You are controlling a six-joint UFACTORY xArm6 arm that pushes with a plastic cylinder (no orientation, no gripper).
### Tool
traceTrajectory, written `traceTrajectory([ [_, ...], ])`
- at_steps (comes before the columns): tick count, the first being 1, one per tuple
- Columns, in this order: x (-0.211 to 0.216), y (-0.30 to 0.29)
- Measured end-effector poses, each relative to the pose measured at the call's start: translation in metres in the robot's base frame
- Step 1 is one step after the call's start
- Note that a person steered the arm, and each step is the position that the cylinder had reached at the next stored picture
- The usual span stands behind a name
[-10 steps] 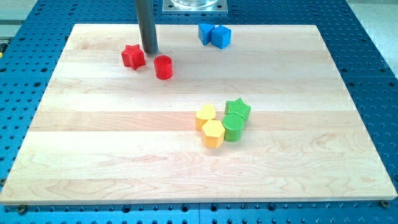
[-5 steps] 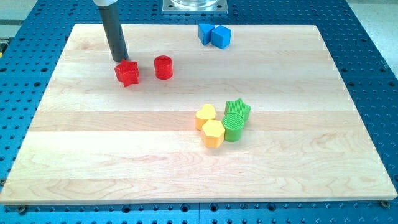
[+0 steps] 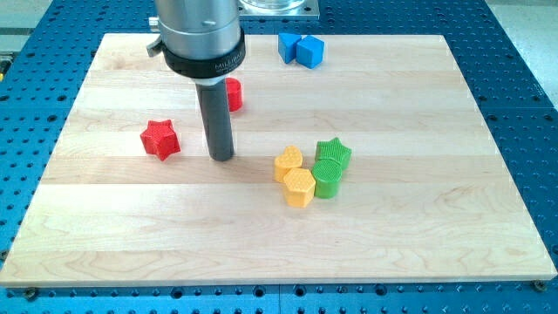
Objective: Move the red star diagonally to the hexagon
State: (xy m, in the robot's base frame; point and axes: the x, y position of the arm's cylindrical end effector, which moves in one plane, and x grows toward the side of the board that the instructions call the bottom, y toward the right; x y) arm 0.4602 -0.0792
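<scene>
The red star (image 3: 160, 139) lies on the wooden board at the view's left of centre. The yellow hexagon (image 3: 299, 187) sits near the middle, touching a yellow heart (image 3: 289, 161) and a green cylinder (image 3: 328, 177). My tip (image 3: 221, 158) stands on the board between the red star and the yellow blocks, a short gap to the star's right, not touching it. A red cylinder (image 3: 234, 93) is partly hidden behind the rod.
A green star (image 3: 334, 152) sits behind the green cylinder. Two blue blocks (image 3: 301, 49) lie together at the board's top edge. The arm's wide grey body (image 3: 197, 35) covers part of the board's top left.
The red star has slid down and to the view's left. My tip has moved from the star's upper side down and right, to its right side. The red cylinder has stayed put.
</scene>
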Motion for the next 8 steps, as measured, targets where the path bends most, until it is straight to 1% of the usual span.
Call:
traceTrajectory([
  [2,-0.010,-0.119],
  [3,-0.019,-0.060],
  [4,-0.053,-0.056],
  [5,-0.056,-0.123],
  [6,-0.054,-0.121],
  [7,-0.045,-0.007],
  [8,-0.089,0.080],
])
